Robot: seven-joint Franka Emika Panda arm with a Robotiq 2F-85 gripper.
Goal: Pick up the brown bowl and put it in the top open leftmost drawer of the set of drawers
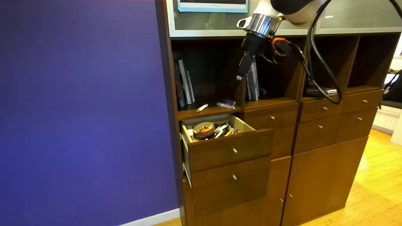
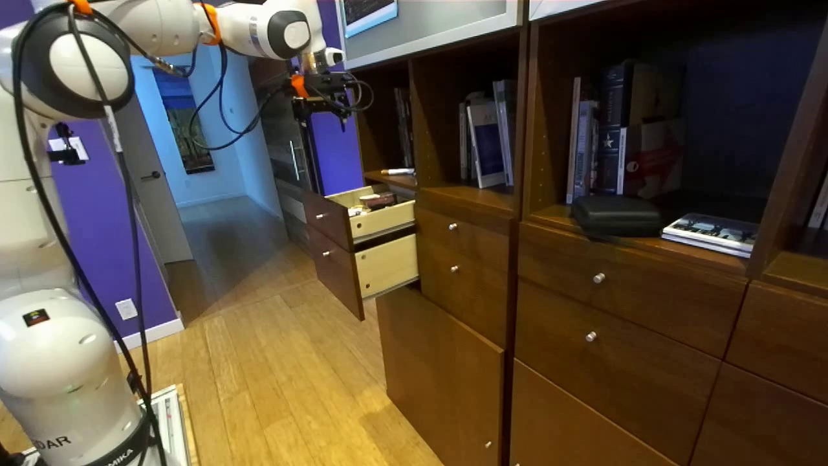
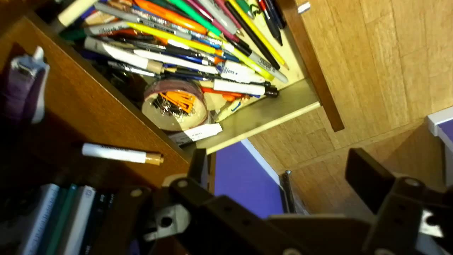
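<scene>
All views look down into the drawer [image 1: 213,154], wrist view nearest.

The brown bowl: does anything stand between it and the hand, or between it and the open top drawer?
Nothing visible blocks either way: the brown bowl already sits inside the drawer, and the wrist view shows its top uncovered, apart from the open hand. Pens lie beside it.
</scene>
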